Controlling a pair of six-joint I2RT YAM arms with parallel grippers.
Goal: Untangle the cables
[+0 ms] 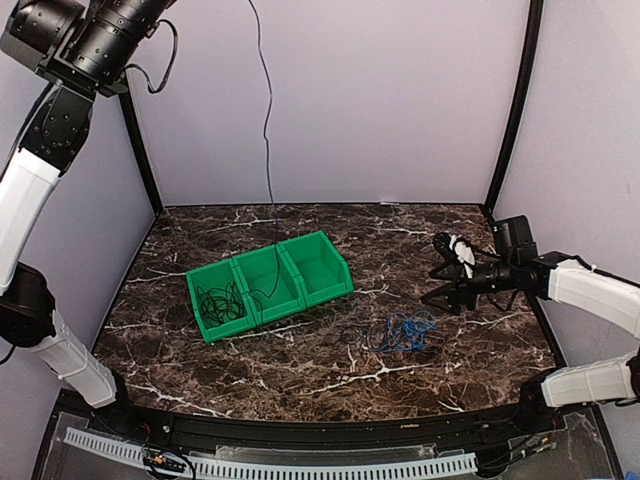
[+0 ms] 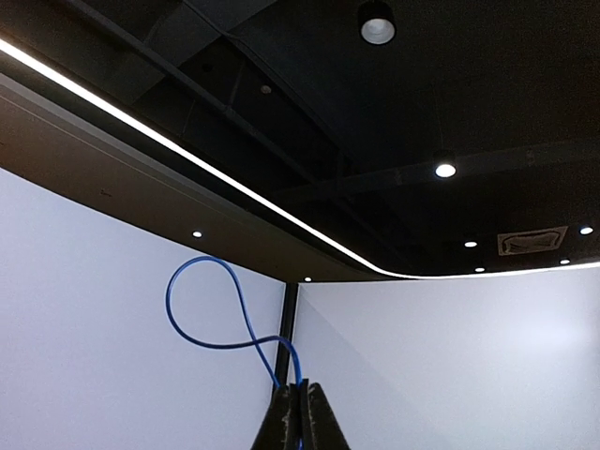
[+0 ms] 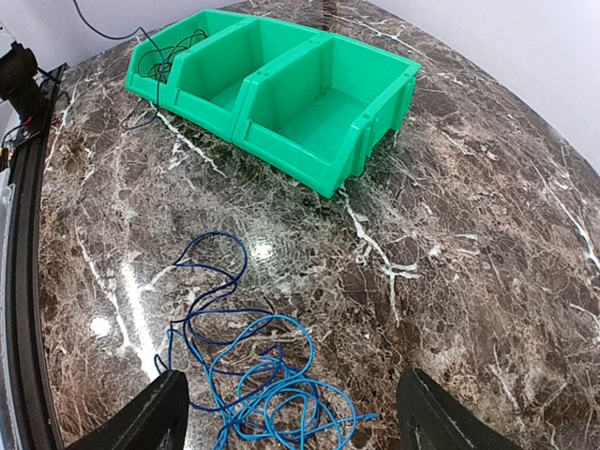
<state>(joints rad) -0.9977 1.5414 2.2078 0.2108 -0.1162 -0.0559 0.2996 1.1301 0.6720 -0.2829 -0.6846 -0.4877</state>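
My left pincer [image 2: 302, 394] is clamped on a blue strand [image 2: 202, 309] (it trails into the green bin [image 1: 225, 328]); my right pincer [image 3: 295, 422], jaws apart, hovers beside the blue tangle [image 3: 253, 375] near the tabletop's [image 1: 300, 375] right edge.

A loose blue tangle [image 1: 405, 332] lies flat on the table [image 1: 300, 375] near the right end of the green bin [image 1: 300, 244], not touching it. A black bundle [image 1: 220, 300] sits coiled in the bin's left compartment. A thin hanging strand [image 1: 268, 130] drops from above into the middle compartment, and a blue strand [image 2: 202, 309], looped once, is pinched between the closed fingers of the left gripper [image 2: 302, 422].
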